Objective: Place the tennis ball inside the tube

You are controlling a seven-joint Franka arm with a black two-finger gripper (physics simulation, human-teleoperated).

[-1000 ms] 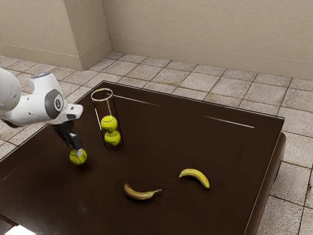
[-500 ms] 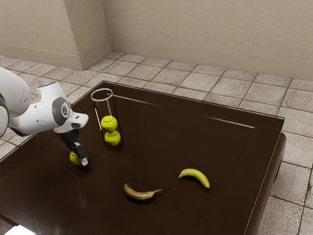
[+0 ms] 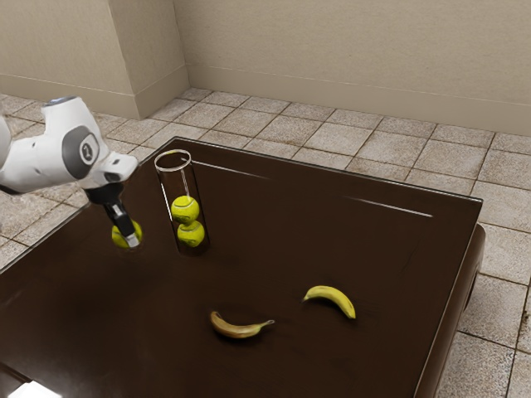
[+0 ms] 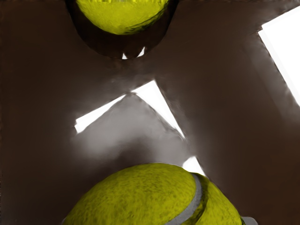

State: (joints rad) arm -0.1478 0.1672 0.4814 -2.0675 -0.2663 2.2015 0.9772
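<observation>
In the exterior view my gripper (image 3: 128,236) is shut on a tennis ball (image 3: 117,235), which hangs above the table at the tube's near left. The clear tube (image 3: 174,184) stands upright with two tennis balls stacked inside, the upper one (image 3: 185,209) resting on the lower one (image 3: 191,235). In the wrist view the held ball (image 4: 140,197) lies between the tips of the gripper (image 4: 157,221), and one of the tube's balls (image 4: 124,16) appears beyond, inside the dark tube (image 4: 101,47).
A browned banana (image 3: 238,329) lies toward the front of the dark table (image 3: 332,236), with a yellow banana (image 3: 332,298) farther to the exterior view's right. Both are well away from the tube.
Since half a second ago the ball has risen off the table with my gripper, which has gone up and slightly toward the exterior view's left. Tube and bananas have stayed put.
</observation>
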